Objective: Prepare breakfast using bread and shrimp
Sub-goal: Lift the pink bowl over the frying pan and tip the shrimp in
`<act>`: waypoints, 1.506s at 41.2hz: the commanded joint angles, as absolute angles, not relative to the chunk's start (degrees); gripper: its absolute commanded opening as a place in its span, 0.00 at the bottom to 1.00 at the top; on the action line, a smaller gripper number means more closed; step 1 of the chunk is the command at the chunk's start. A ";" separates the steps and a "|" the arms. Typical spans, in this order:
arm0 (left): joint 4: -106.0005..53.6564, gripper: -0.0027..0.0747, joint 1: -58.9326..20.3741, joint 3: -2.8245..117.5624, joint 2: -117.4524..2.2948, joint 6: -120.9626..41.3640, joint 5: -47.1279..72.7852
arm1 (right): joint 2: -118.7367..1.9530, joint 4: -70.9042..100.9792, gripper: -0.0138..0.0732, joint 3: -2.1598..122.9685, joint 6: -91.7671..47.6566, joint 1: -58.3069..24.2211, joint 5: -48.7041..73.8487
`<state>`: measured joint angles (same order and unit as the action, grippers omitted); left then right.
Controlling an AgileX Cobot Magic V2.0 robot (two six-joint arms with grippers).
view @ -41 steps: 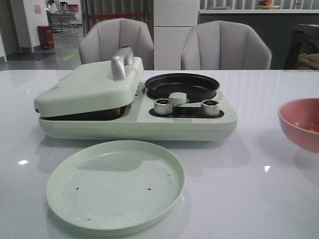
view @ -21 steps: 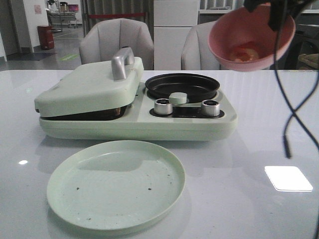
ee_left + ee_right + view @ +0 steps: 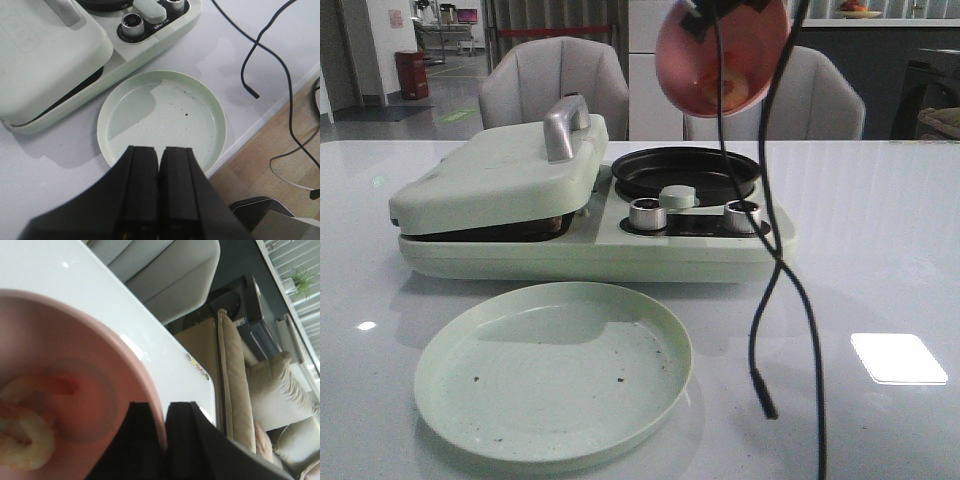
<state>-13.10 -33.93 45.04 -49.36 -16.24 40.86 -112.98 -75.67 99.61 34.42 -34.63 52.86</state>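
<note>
My right gripper (image 3: 165, 412) is shut on the rim of the pink bowl (image 3: 100, 370), one finger inside and one outside. In the front view the bowl (image 3: 720, 50) hangs high, tilted toward the camera, above the black round pan (image 3: 685, 172). The shrimp (image 3: 725, 90), pale orange-pink, lies in the bowl's low side, and it also shows in the right wrist view (image 3: 25, 435). My left gripper (image 3: 159, 150) is shut and empty, above the near rim of the pale green plate (image 3: 165, 110). The bread is out of view.
The green breakfast maker (image 3: 590, 250) stands mid-table with its lid (image 3: 495, 175) closed and two knobs in front. The empty green plate (image 3: 552, 370) lies before it. A black cable (image 3: 780, 280) hangs from the right arm to the table. Chairs stand behind.
The pink bowl went from resting on the table at the right, up into the air, then leftward to above the black pan, tilting further. The cable swung left with it.
</note>
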 commanded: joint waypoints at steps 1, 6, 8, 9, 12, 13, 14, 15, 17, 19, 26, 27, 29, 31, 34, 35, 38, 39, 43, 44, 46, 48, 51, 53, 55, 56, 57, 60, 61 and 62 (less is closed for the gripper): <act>-13.84 0.16 -34.39 46.50 -49.06 -15.72 37.02 | -111.23 -83.93 0.19 102.83 35.07 -35.86 53.22; -13.84 0.16 -34.39 46.50 -49.06 -15.72 37.02 | -112.80 -88.96 0.19 103.40 35.07 -37.05 53.94; -13.84 0.16 -34.39 46.50 -49.06 -15.72 36.90 | -113.46 -91.17 0.19 103.40 35.07 -37.47 54.73; -13.84 0.16 -34.39 46.50 -49.06 -15.72 36.90 | -113.63 -92.05 0.19 103.40 35.07 -37.56 55.07; -13.84 0.16 -34.39 46.50 -49.06 -15.72 36.90 | -114.34 -93.97 0.19 103.40 35.07 -37.90 56.41; -13.84 0.16 -34.39 46.50 -49.06 -15.72 36.90 | -114.43 -94.24 0.19 103.40 35.07 -37.92 56.71; -13.84 0.16 -34.39 46.50 -49.06 -15.72 36.90 | -114.54 -94.65 0.19 103.40 35.07 -37.92 57.08; -13.84 0.16 -34.39 46.50 -49.06 -15.72 36.90 | -114.59 -94.87 0.19 103.40 35.07 -37.92 57.59; -13.84 0.16 -34.39 46.50 -49.06 -15.72 36.90 | -114.59 -95.22 0.19 103.40 35.07 -37.92 58.31; -13.84 0.16 -34.39 46.50 -49.06 -15.72 36.90 | -114.59 -96.08 0.19 103.40 35.07 -37.92 59.22; -13.84 0.16 -34.39 46.50 -49.06 -15.72 36.90 | -114.59 -102.03 0.19 103.40 35.07 -37.92 61.58; -13.84 0.16 -34.39 46.50 -49.06 -15.72 36.80 | -114.59 -103.09 0.19 103.40 35.07 -37.92 62.00; -13.84 0.16 -34.39 46.50 -49.06 -15.72 36.54 | -114.59 -103.09 0.19 103.80 35.02 -37.92 62.03; -13.84 0.16 -34.39 46.50 -49.06 -15.72 36.32 | -114.59 -103.09 0.19 104.34 35.02 -37.92 62.33; -13.84 0.16 -34.39 46.50 -49.06 -15.72 35.66 | -114.59 -103.09 0.19 105.24 35.02 -37.92 62.38; -13.84 0.16 -34.39 46.50 -49.06 -15.72 35.51 | -114.59 -103.09 0.19 105.87 35.02 -37.92 62.38; -13.84 0.16 -34.39 46.50 -49.06 -15.72 35.11 | -114.59 -103.09 0.19 107.69 35.02 -37.92 62.51; -13.84 0.16 -34.39 46.50 -49.06 -15.72 34.98 | -114.59 -103.09 0.19 108.34 34.96 -37.92 62.75; -13.84 0.16 -34.39 46.50 -49.06 -15.72 34.98 | -114.59 -103.09 0.19 110.97 33.30 -37.92 63.51; -13.84 0.16 -34.39 46.50 -49.06 -15.72 34.98 | -114.59 -103.09 0.19 111.60 32.36 -37.92 63.50; -13.84 0.16 -34.39 46.50 -49.06 -15.72 34.98 | -114.59 -103.09 0.19 112.47 31.13 -37.92 63.50; -13.84 0.16 -34.39 46.50 -49.06 -15.72 34.98 | -114.59 -103.09 0.19 113.31 30.26 -37.92 63.50; -13.84 0.16 -34.39 46.50 -49.06 -15.72 34.98 | -114.59 -103.09 0.19 113.57 29.42 -37.92 63.58; -13.84 0.16 -34.39 46.50 -49.06 -15.72 34.98 | -114.80 -103.09 0.19 113.51 29.42 -37.92 64.00; -13.84 0.16 -34.39 46.50 -49.06 -15.72 34.98 | -115.44 -102.96 0.19 113.50 29.42 -37.92 64.72; -13.84 0.16 -34.39 46.50 -49.06 -15.72 34.98 | -116.23 -102.60 0.19 113.50 29.42 -37.92 64.98; -13.84 0.16 -34.39 46.50 -49.06 -15.72 34.98 | -116.91 -102.30 0.19 113.50 29.42 -37.92 65.52; -13.84 0.16 -34.39 46.50 -49.06 -15.72 34.98 | -120.00 -102.08 0.19 113.50 29.36 -37.94 67.75; -13.84 0.16 -34.39 46.50 -49.06 -15.72 34.98 | -121.49 -102.22 0.19 113.50 29.35 -37.99 68.40; -13.84 0.16 -34.39 46.50 -49.06 -15.72 34.98 | -122.58 -102.80 0.19 113.50 29.18 -37.99 69.38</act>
<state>-13.10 -33.93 45.00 -49.36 -16.24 38.93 -122.23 -97.43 111.86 29.70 -38.08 65.96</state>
